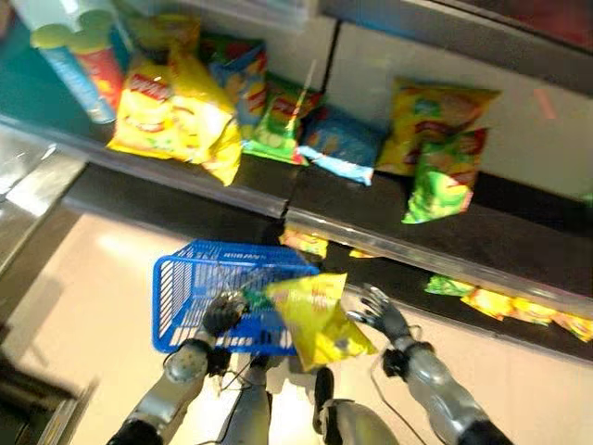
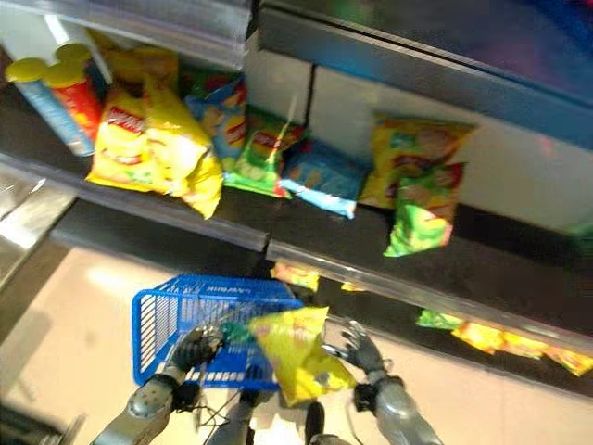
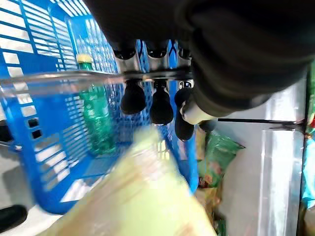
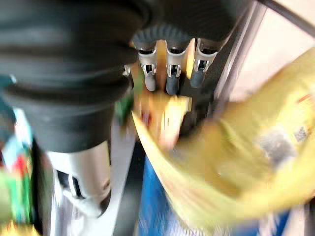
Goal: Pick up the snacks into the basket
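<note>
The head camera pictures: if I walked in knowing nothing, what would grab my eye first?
Probably the yellow snack bag, low in the middle between the robot's two hands and over the near edge of the blue basket. The left hand is curled round the basket's handle, while the right hand is spread open beside the bag. Behind, shelves carry more bright snack bags.

The left hand [image 3: 152,98] reaches over the blue basket [image 3: 44,142], its dark-tipped fingers [image 3: 133,98] curled round the basket's clear handle bar [image 3: 59,78]. Inside the basket a green bottle [image 3: 96,118] with a yellowish cap stands against the slatted wall. A blurred yellow snack bag [image 3: 133,201] lies close before the camera, across the basket's near side, and a green snack bag [image 3: 216,157] shows just past the basket by a silvery surface [image 3: 280,167].
</note>
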Available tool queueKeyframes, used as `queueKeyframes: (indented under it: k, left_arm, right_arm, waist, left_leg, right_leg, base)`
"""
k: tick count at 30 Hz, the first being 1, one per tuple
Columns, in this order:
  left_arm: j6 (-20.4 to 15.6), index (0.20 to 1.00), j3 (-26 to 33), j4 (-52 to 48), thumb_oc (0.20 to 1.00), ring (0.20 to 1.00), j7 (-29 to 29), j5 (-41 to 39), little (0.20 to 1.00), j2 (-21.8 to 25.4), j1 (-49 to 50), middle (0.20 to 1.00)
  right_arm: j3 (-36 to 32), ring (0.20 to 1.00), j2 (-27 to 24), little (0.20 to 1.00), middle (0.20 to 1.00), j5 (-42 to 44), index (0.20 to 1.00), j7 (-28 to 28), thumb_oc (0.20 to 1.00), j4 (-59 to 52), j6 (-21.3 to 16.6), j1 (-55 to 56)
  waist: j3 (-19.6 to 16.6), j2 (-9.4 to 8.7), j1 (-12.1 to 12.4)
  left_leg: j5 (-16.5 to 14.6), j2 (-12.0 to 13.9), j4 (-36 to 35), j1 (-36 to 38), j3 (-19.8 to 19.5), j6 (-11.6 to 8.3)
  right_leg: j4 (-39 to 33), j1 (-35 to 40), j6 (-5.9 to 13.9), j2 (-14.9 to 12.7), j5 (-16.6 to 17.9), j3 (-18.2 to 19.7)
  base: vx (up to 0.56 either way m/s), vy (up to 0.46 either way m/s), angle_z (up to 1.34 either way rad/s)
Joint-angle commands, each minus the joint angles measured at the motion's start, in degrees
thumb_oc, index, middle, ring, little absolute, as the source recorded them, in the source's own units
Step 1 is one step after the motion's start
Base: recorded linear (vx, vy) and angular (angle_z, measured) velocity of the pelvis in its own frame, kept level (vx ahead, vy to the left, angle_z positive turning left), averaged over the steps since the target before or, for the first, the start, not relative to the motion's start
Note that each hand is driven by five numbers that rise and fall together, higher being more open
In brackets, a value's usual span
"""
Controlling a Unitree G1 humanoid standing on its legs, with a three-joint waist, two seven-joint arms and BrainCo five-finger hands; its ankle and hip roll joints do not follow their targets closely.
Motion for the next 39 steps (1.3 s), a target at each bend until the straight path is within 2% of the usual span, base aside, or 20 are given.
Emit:
queueKeyframes:
  k: [1,4,5,6,7,10,14,21,35,39]
  left_arm:
    - [-5.96,0.2,2.44,-5.64,0.2,0.2,-1.77,4.46,0.2,0.67,2.04,0.2]
    - [-6.31,0.2,5.11,-0.54,0.2,0.2,-2.46,5.67,0.2,-0.23,4.66,0.2]
    - [-6.33,0.2,5.09,-0.52,0.2,0.2,-2.45,5.68,0.2,-0.25,4.69,0.2]
    - [-6.2,0.2,6.63,0.48,0.2,0.2,-2.85,6.12,0.2,-0.72,6.35,0.2]
    - [-6.21,0.2,6.63,0.47,0.2,0.2,-2.85,6.13,0.2,-0.73,6.39,0.2]
    - [-5.75,0.2,8.6,3.43,0.2,0.2,-3.51,6.84,0.2,-2.36,9.46,0.2]
    - [-5.51,0.2,8.74,5.16,0.2,0.2,-3.81,7.88,0.2,-3.27,10.55,0.2]
    - [-5.57,0.2,7.36,4.92,0.2,0.2,-3.74,9.67,0.2,-4.36,11.45,0.2]
    - [-5.67,0.2,7.36,6.68,0.2,0.2,-2.88,9.93,0.2,-5.79,10.82,0.2]
    - [-5.67,0.2,7.92,5.16,0.2,0.2,-2.87,9.86,0.2,-5.56,11.34,0.2]
  right_arm:
    - [0.11,1.0,-0.78,1.0,1.0,-3.41,1.0,3.89,1.0,-0.79,-2.0,0.38]
    - [-2.99,1.0,-1.08,1.0,1.0,-6.4,1.0,4.77,1.0,2.47,-2.32,5.51]
    - [-2.99,1.0,-1.09,1.0,1.0,-6.41,1.0,4.76,1.0,2.44,-2.32,5.58]
    - [-4.89,1.0,-0.76,1.0,1.0,-7.21,1.0,4.65,1.0,4.87,-2.16,7.73]
    - [-4.87,1.0,-0.77,1.0,1.0,-7.22,1.0,4.65,1.0,4.88,-2.18,7.76]
    - [-8.02,1.0,0.85,1.0,1.0,-7.62,1.0,4.39,1.0,9.92,-1.75,11.11]
    - [-8.93,1.0,2.08,1.0,1.0,-6.31,1.0,3.83,1.0,9.83,-1.91,11.33]
    - [-7.44,1.0,2.5,1.0,1.0,-5.29,1.0,4.36,1.0,3.91,-2.34,11.5]
    - [-5.91,1.0,3.83,1.0,1.0,-5.69,1.0,3.24,1.0,3.72,-2.47,9.92]
    - [-6.51,1.0,2.82,1.0,1.0,-6.13,1.0,2.98,1.0,-0.54,-2.64,9.08]
  waist:
    - [-7.32,1.14,-0.31]
    - [-10.35,1.51,-1.93]
    - [-10.35,1.53,-1.94]
    - [-12.07,1.83,-2.4]
    - [-12.06,1.83,-2.4]
    - [-15.12,2.31,-3.01]
    - [-17.28,2.58,-3.44]
    - [-18.05,2.25,-3.34]
    - [-19.97,1.74,-2.76]
    - [-20.35,1.8,-2.49]
  left_leg:
    - [-11.1,-2.15,5.51,1.88,1.17,0.97]
    - [-11.07,-2.48,3.87,4.7,1.59,0.89]
    - [-11.06,-2.48,3.81,4.79,1.58,0.89]
    - [-11.21,-2.5,2.9,6.18,1.93,0.92]
    - [-11.2,-2.49,2.83,6.27,1.94,0.92]
    - [-11.01,-2.17,0.97,8.67,2.14,0.75]
    - [-10.95,-2.03,-0.29,10.35,2.49,0.75]
    - [-10.54,-1.69,-1.06,10.76,2.01,0.56]
    - [-9.59,-0.81,-2.73,11.52,1.62,-0.18]
    - [-9.75,-0.62,-2.43,11.77,1.73,-0.29]
  right_leg:
    - [-7.43,-0.39,7.07,-3.62,7.08,3.09]
    - [-8.21,1.56,7.13,-3.92,7.19,3.36]
    - [-8.25,1.64,7.13,-3.92,7.19,3.34]
    - [-8.92,2.51,7.0,-3.87,7.06,3.32]
    - [-8.95,2.58,7.0,-3.87,7.06,3.33]
    - [-10.31,4.63,6.85,-4.09,6.97,3.09]
    - [-10.96,5.7,6.69,-4.12,6.78,3.08]
    - [-11.62,6.22,6.15,-3.73,6.73,2.75]
    - [-14.17,8.11,5.68,-3.52,6.78,2.03]
    - [-14.16,8.36,5.42,-3.36,6.54,2.27]
  base:
    - [0.08,0.055,-0.32]
    - [0.08,0.041,-0.05]
    - [0.1,0.017,0.04]
    - [0.07,0.016,0.01]
    - [0.1,0.014,-0.01]
    - [0.09,-0.009,-0.01]
    - [0.07,-0.007,-0.05]
    - [0.01,-0.007,-0.01]
    - [0.0,-0.012,0.03]
    - [0.0,0.0,0.0]
